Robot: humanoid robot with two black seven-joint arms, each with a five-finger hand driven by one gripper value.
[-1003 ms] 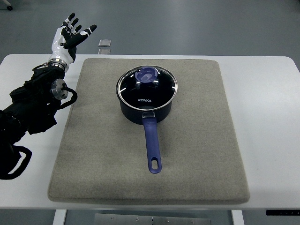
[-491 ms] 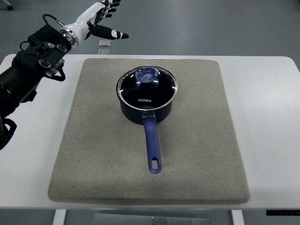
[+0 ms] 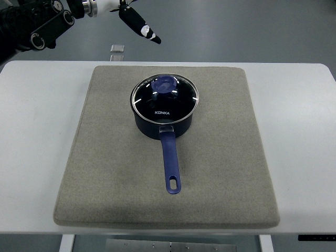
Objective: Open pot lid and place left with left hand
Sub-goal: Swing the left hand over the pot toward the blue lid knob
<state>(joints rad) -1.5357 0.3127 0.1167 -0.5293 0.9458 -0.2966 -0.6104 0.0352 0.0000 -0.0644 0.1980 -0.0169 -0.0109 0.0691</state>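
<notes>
A dark blue saucepan [image 3: 164,118] stands on the grey mat [image 3: 105,157], near its middle and toward the back. Its glass lid [image 3: 181,102] with a steel rim sits closed on the pot, and the blue knob [image 3: 165,84] is toward the lid's far side. The long blue handle [image 3: 170,163] points at the table's front edge. My left hand [image 3: 137,23] is high at the top left, above and behind the pot and well apart from the lid. Most of it is cut off by the picture's top edge; one extended black digit with a white tip shows, holding nothing. The right arm is out of view.
The mat lies on a white table [image 3: 37,131], with bare table strips to its left and right. A small pale square object [image 3: 117,48] lies just past the table's far edge. The black left forearm [image 3: 31,23] crosses the top left corner.
The left arm has lifted from the table's left side and swung up and to the right, so the hand now hangs behind the pot. The pot and lid have not moved.
</notes>
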